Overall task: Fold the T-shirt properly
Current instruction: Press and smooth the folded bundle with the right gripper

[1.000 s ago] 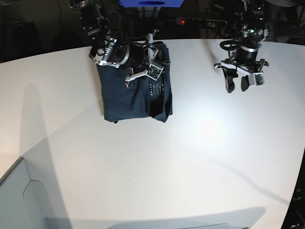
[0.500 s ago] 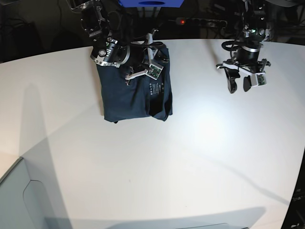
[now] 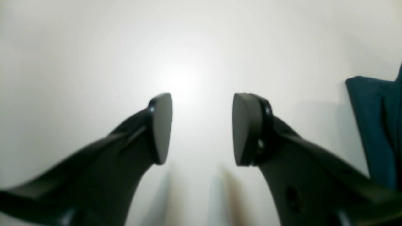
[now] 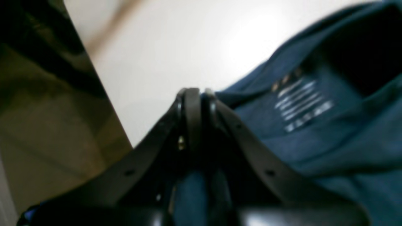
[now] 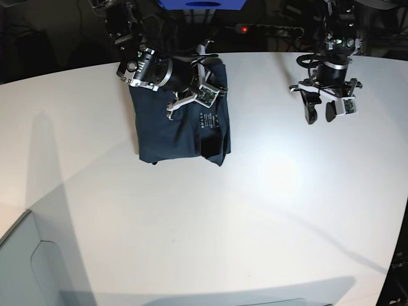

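Note:
The dark navy T-shirt (image 5: 172,131) lies on the white table (image 5: 255,210) as a roughly rectangular folded bundle near the far edge. Its pale printed label (image 5: 205,119) faces up. My right gripper (image 5: 171,108) grips the shirt's top part. In the right wrist view the right gripper (image 4: 196,94) is shut, at the edge of the T-shirt (image 4: 314,141) beside the label (image 4: 301,103), with cloth showing between its tips. My left gripper (image 5: 319,116) hangs open over bare table far to the right. The left wrist view shows the left gripper (image 3: 202,128) empty and a corner of the T-shirt (image 3: 377,125).
The table's far edge runs just behind the shirt, with dark floor (image 4: 47,110) beyond it. A blue box (image 5: 203,4) and a power strip with a red light (image 5: 243,29) sit behind the table. A grey bin corner (image 5: 25,268) stands at the lower left.
My right gripper's jaws have closed and the arm has shifted slightly over the shirt's top. The left arm has barely moved. The shirt lies as before.

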